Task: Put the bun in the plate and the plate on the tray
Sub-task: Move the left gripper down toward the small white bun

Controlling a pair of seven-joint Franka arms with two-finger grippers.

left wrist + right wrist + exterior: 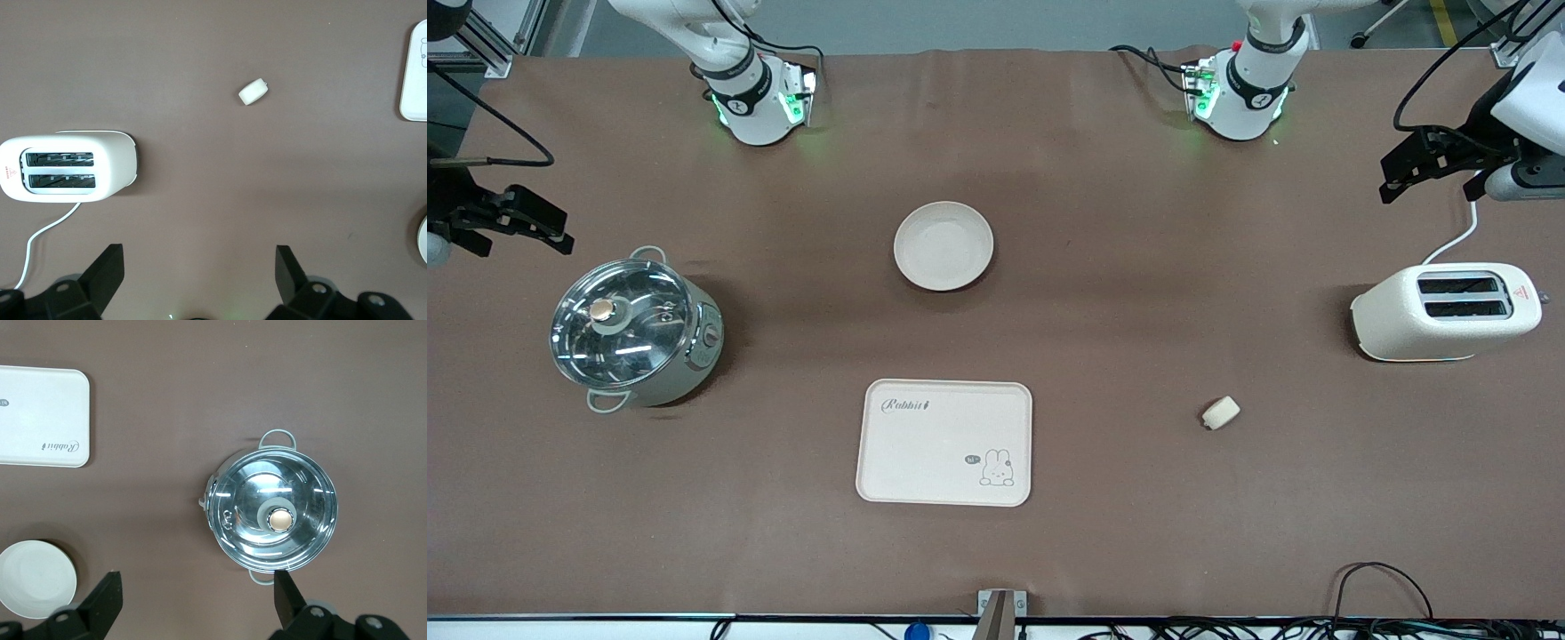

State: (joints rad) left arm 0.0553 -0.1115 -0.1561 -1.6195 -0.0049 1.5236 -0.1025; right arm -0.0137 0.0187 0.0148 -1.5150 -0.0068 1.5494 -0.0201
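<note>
The bun (1220, 413) lies on the brown table toward the left arm's end, nearer to the front camera than the toaster; it also shows in the left wrist view (253, 91). The round plate (943, 245) sits empty mid-table, also in the right wrist view (37, 579). The tray (945, 442) lies nearer to the front camera than the plate, empty. My left gripper (1392, 178) is open and empty, up in the air at the left arm's end, by the toaster (200, 280). My right gripper (565, 233) (197, 600) is open and empty, up in the air by the pot.
A cream toaster (1445, 311) with a white cord stands at the left arm's end of the table. A steel pot with a glass lid (633, 331) stands at the right arm's end. Cables lie along the table's front edge.
</note>
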